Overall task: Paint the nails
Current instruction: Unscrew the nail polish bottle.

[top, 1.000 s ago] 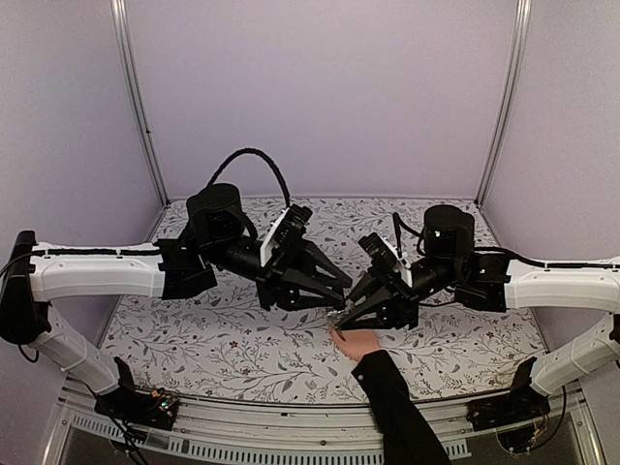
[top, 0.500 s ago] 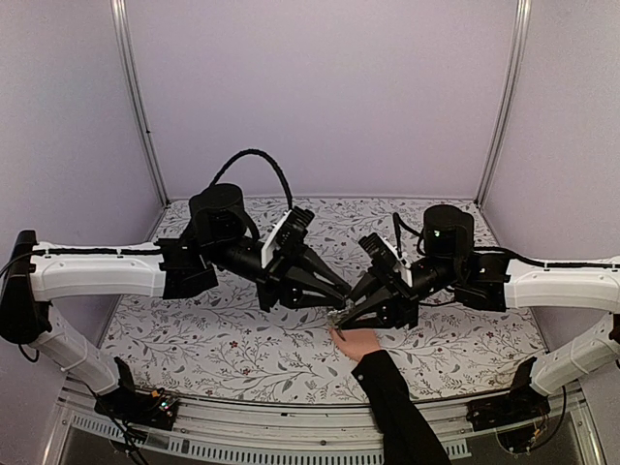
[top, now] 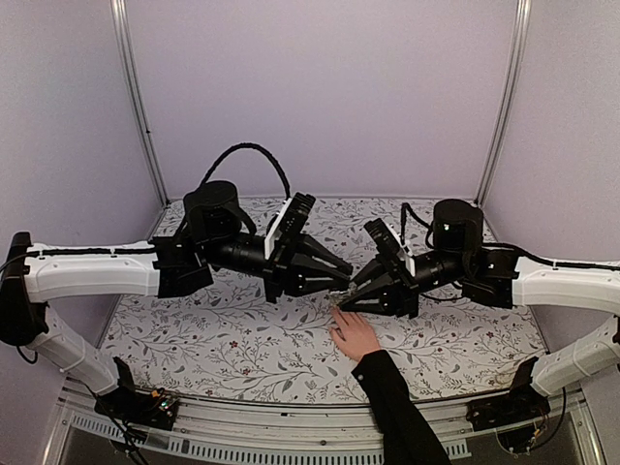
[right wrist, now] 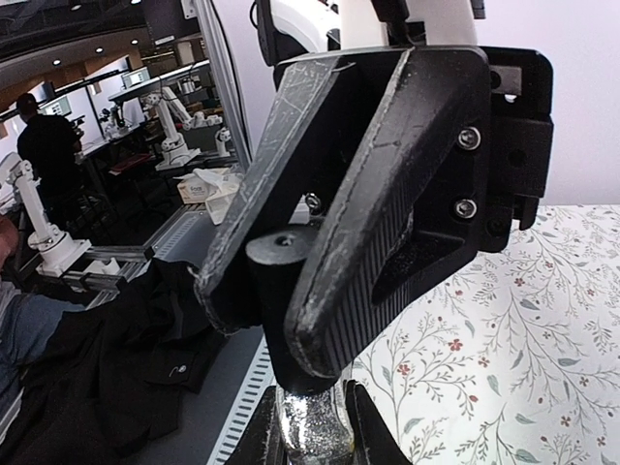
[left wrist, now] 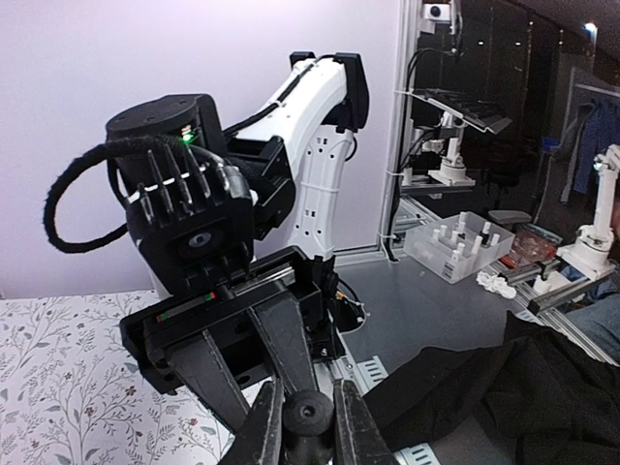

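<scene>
A small glittery silver bottle [right wrist: 315,431] with a black cap [right wrist: 281,291] is held between both grippers above the table. My right gripper [right wrist: 313,441] is shut on the bottle's body. My left gripper [left wrist: 308,412] is shut on the cap [left wrist: 308,418]. In the top view the two grippers meet tip to tip, left [top: 339,284] and right [top: 341,302], just above a light-skinned hand [top: 356,335] with a black sleeve [top: 397,412]. The hand lies flat on the table, fingers pointing away. Its nails are too small to make out.
The table has a white floral cloth [top: 232,339]. Grey walls and metal corner posts [top: 140,107] enclose it. The sleeve crosses the near edge between the arm bases. A black garment [left wrist: 504,387] lies beyond the table edge in the left wrist view.
Both grippers have shifted a little with the bottle, away from the hand. More of the hand's fingers now show beneath them.
</scene>
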You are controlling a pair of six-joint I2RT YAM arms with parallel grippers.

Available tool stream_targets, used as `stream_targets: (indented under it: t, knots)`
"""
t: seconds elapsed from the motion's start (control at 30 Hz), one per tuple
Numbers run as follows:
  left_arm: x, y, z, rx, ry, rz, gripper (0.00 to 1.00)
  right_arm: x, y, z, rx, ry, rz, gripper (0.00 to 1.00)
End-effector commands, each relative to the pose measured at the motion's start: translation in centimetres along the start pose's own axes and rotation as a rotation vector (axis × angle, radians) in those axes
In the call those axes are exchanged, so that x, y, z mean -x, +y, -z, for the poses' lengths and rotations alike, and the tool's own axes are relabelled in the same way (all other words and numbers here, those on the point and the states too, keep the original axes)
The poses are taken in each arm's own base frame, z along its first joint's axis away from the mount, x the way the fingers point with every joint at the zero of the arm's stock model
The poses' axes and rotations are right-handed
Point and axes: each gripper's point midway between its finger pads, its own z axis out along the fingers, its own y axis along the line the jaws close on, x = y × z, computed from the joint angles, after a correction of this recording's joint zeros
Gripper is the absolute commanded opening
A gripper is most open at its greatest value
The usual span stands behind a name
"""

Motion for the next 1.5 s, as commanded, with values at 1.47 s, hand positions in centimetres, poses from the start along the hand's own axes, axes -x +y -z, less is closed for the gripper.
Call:
stream_targets:
  t: [1.47]
  knots:
    - [-5.6, 13.9, 2.2, 0.817, 0.008, 0.281, 0.00, -0.8, -14.2, 5.4, -0.860, -0.008, -0.072, 0.00]
